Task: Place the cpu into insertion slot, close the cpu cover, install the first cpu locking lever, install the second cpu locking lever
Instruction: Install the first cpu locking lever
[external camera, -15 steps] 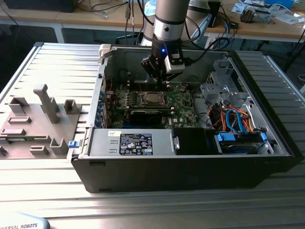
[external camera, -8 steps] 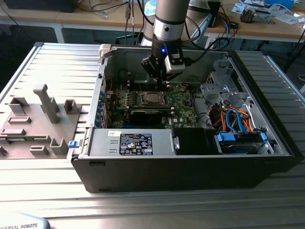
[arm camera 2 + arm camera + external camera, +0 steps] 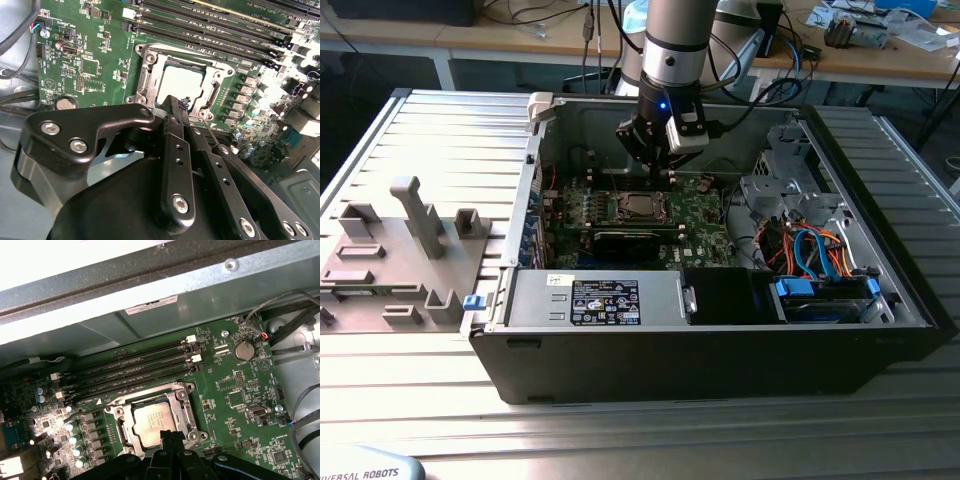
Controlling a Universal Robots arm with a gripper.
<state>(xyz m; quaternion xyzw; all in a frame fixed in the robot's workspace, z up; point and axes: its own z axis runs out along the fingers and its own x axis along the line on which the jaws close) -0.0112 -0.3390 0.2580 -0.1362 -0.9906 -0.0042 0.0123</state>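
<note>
Open computer case (image 3: 720, 350) lying on its side. The arm (image 3: 670, 50) comes straight down into it from above, wrist roughly vertical over the green circuit board (image 3: 705, 215).

The insertion slot (image 3: 640, 207) sits mid-board, and the cpu (image 3: 155, 417) is lying flat in it, silver top up. The cpu cover (image 3: 186, 407) looks folded down around it, framing the chip. So I'd say the first two steps are done and we're in the locking lever part.

In the second wrist view the gripper (image 3: 177, 102) has its fingers pressed together, nothing visibly between them. The tip is above the socket, clear of a thin lever rod (image 3: 212, 134). It isn't touching the rod.

My guess is that this step calls for a steady push on that skinny rod without slipping off onto the little parts around the socket.
</note>
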